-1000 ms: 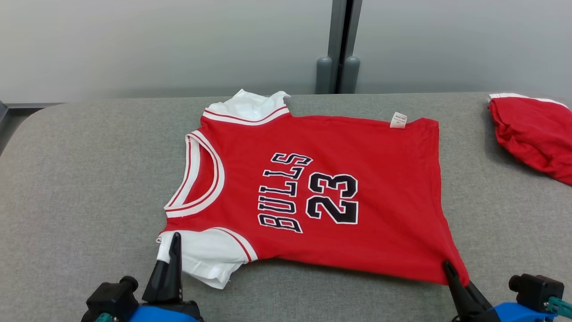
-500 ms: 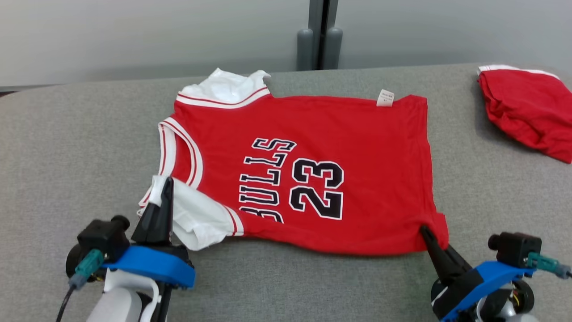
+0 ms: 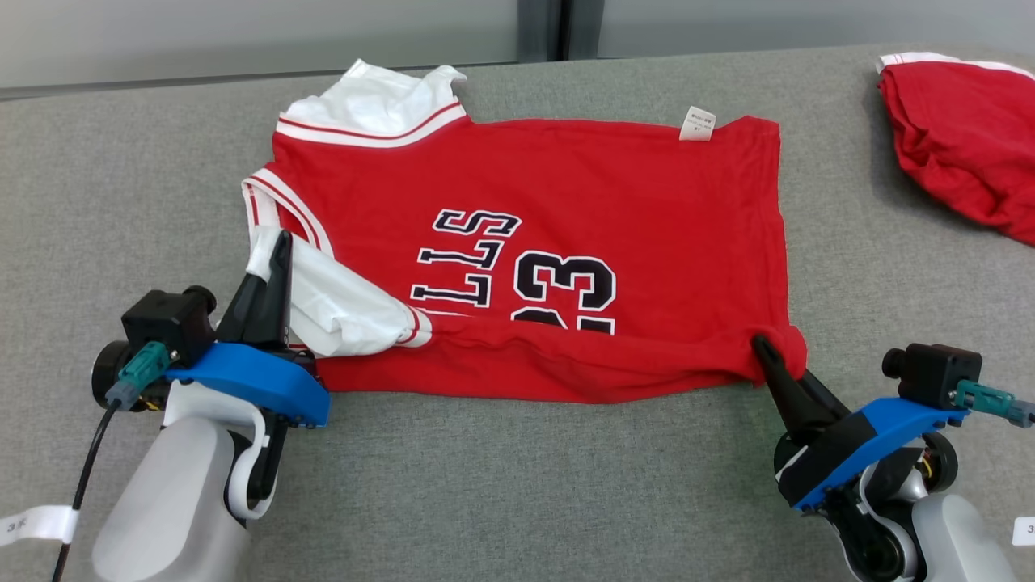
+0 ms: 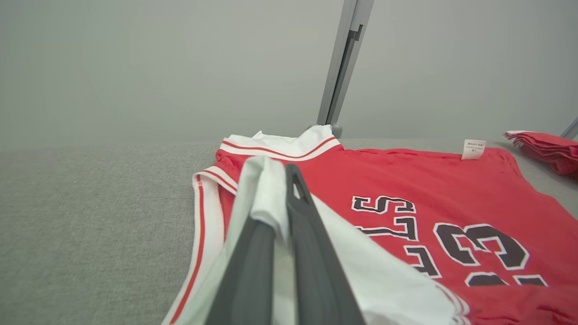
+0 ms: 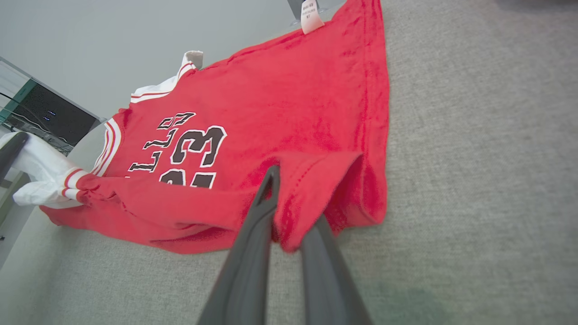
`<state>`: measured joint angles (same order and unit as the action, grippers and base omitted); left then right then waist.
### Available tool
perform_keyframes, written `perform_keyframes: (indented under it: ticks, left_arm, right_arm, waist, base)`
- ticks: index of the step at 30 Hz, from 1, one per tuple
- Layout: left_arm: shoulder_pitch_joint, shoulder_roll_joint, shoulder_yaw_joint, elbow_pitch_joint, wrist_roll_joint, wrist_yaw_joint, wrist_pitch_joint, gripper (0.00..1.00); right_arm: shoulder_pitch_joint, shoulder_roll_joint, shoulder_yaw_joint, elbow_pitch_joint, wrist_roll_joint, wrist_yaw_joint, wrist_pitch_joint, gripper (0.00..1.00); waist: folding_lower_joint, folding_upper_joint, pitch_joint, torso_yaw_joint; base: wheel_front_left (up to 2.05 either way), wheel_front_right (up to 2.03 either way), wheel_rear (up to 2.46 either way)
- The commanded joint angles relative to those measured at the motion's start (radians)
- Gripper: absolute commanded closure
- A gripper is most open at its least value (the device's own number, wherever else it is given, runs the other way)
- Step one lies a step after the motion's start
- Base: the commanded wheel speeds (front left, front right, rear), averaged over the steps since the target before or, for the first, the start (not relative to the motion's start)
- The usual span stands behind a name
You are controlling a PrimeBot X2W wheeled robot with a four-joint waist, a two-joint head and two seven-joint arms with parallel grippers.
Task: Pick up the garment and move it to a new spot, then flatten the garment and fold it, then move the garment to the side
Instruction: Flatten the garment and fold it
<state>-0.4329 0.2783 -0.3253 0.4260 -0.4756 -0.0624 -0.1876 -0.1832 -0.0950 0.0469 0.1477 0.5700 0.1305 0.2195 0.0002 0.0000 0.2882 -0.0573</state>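
Head view: a red jersey [image 3: 566, 162] is laid across the grey fabric surface [image 3: 485, 485]. Left wrist view: its white sleeve [image 4: 388, 284] is pinched by the left gripper [image 4: 277, 194], with a pale wall [image 4: 135, 67] behind the jersey. Right wrist view: its hem corner [image 5: 325, 180] is pinched by the right gripper [image 5: 291, 198].

Red heap [image 3: 962, 137], perhaps clothing, far right

On the red garment [image 3: 566, 178], black white-edged letters [image 3: 465, 250] "LLS", start of the word hidden under a fold. Beside them, number [image 3: 566, 283] "23", lower part cut off by the same fold. On the white tag [image 3: 697, 124] at the garment's far edge, print too small to read. On the paper slip [image 3: 32, 524] at lower left of the head view, a "3", rest unclear.
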Motion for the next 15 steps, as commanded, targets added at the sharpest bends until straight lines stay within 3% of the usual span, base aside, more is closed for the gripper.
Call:
perform_keyframes:
  ticks: [1, 2, 4, 15]
  left_arm:
    - [-0.018, -0.001, 0.001, 0.012, -0.001, -0.004, -0.005, 1.0]
    - [-0.031, -0.001, 0.0, 0.024, 0.002, -0.006, -0.01, 0.66]
    - [-0.052, -0.006, -0.004, 0.053, 0.008, -0.007, -0.02, 0.0]
    - [-0.034, -0.023, 0.016, 0.123, 0.007, -0.004, -0.071, 0.0]
  right_arm:
    - [-0.017, -0.005, 0.001, 0.004, -0.006, 0.001, -0.005, 0.19]
    - [-0.023, -0.003, 0.004, 0.007, -0.006, 0.001, -0.008, 0.0]
    - [-0.033, -0.002, 0.005, 0.009, -0.009, 0.001, -0.023, 0.0]
    - [0.018, -0.043, -0.025, 0.008, -0.049, 0.001, -0.094, 0.0]
  waist:
    - [-0.0002, 0.0, 0.004, 0.001]
    - [-0.0002, 0.0, 0.008, -0.001]
    - [-0.0002, 0.0, 0.012, -0.001]
    - [-0.0002, 0.0, -0.021, 0.02]
  base:
    - [0.0, 0.0, 0.0]
    - [0.0, 0.0, 0.0]
    - [0.0, 0.0, 0.0]
    - [0.0, 0.0, 0.0]
